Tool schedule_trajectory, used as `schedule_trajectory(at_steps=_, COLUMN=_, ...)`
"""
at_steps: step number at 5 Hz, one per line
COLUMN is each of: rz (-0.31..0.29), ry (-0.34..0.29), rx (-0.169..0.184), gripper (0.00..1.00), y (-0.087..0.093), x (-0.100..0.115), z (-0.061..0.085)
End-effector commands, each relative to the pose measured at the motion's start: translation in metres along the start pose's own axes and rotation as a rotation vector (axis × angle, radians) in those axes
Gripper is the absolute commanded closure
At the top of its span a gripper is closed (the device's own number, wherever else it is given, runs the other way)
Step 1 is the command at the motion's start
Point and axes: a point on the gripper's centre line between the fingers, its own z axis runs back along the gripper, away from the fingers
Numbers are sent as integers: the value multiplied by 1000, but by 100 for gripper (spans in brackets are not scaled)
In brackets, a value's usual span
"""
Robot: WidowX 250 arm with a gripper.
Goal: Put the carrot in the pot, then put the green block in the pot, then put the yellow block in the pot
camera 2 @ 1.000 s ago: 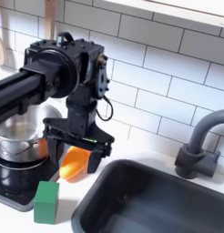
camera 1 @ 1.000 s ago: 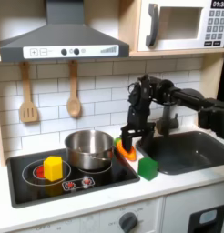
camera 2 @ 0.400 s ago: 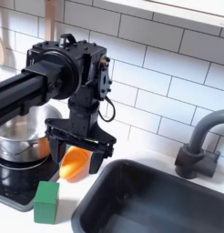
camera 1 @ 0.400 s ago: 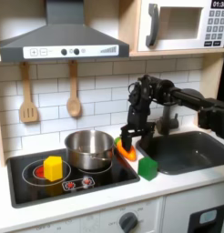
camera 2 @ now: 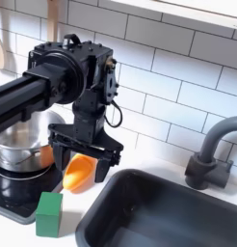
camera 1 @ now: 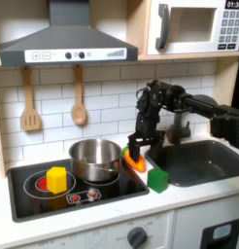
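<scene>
Gripper [camera 1: 137,154] fingers are reaching down around the carrot [camera 1: 137,162] at the right-hand edge of the black cooktop [camera 1: 34,187] in the first exterior view; in the second exterior view the gripper [camera 2: 84,159] is straddling the carrot [camera 2: 80,171] with its two fingers spread on either side, though whether they are actually touching it cannot be told.

Going left to right in the first exterior view, the yellow block [camera 1: 56,179] is sitting on the cooktop's left burner, close beside the pot, with open black surface lying in front of it. The pot [camera 1: 95,159] is standing on the cooktop's right burner, its rim just beside the carrot and the gripper. The green block [camera 1: 156,179] is resting at the cooktop's front right corner, just in front of the carrot and near the edge of the sink [camera 1: 199,160].

In the second exterior view the pot [camera 2: 19,145] is showing at the left edge, the green block [camera 2: 48,213] is lying low in front of the carrot, and the sink [camera 2: 159,212] is opening immediately to the right.

The arm [camera 1: 194,105] is stretching in from the first exterior view's right, above the sink, then bending sharply down at the wrist so the gripper is pointing straight down at the counter.
</scene>
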Motion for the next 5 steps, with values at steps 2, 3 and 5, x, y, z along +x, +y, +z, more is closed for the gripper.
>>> schedule_trajectory(at_steps=2, rz=34, ry=-4, rx=-33, gripper=0, y=14, x=3, z=-6)
schedule_trajectory(at_steps=3, rz=28, ry=-6, rx=-33, gripper=0, y=11, x=3, z=-7)
schedule_trajectory(at_steps=5, rz=17, ry=7, rx=-32, gripper=0, y=11, x=-9, z=-18)
